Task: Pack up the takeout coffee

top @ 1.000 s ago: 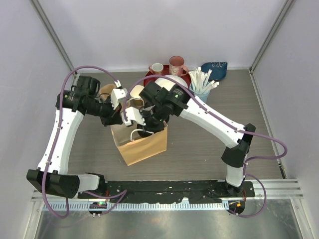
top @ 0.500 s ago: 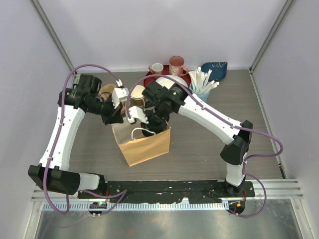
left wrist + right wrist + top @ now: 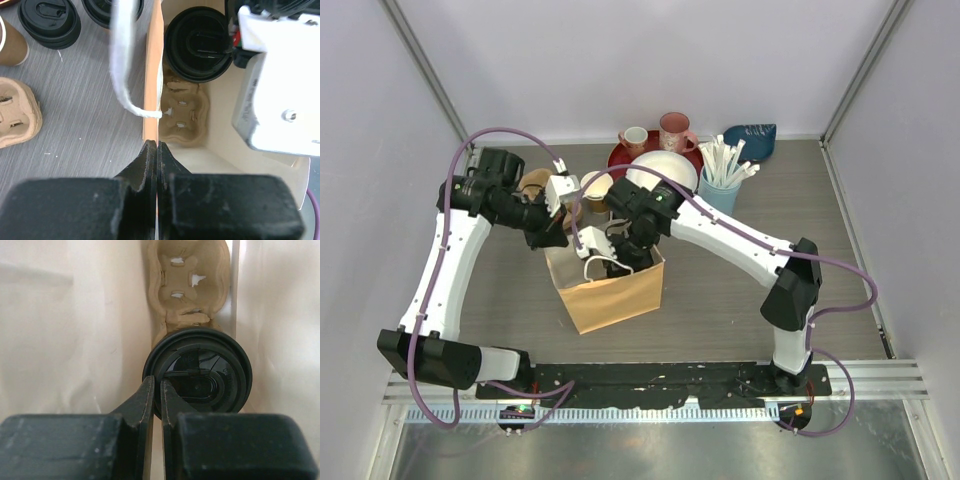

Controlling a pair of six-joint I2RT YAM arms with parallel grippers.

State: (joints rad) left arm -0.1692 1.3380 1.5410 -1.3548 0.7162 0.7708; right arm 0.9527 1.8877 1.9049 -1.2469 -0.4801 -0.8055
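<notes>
Right wrist view: the right gripper (image 3: 160, 390) pinches the rim of the black lid on a takeout coffee cup (image 3: 200, 377). The cup is deep inside the paper bag (image 3: 617, 300), over the near end of a cardboard carrier (image 3: 190, 285) on the bag's floor. Whether the cup rests in the carrier is hard to tell. The left gripper (image 3: 157, 152) is pressed together on the bag's upper edge, beside its white handle (image 3: 122, 60).

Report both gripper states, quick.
Left gripper: closed on the edge of the paper bag.
Right gripper: closed on the lid rim of the coffee cup, inside the bag.
</notes>
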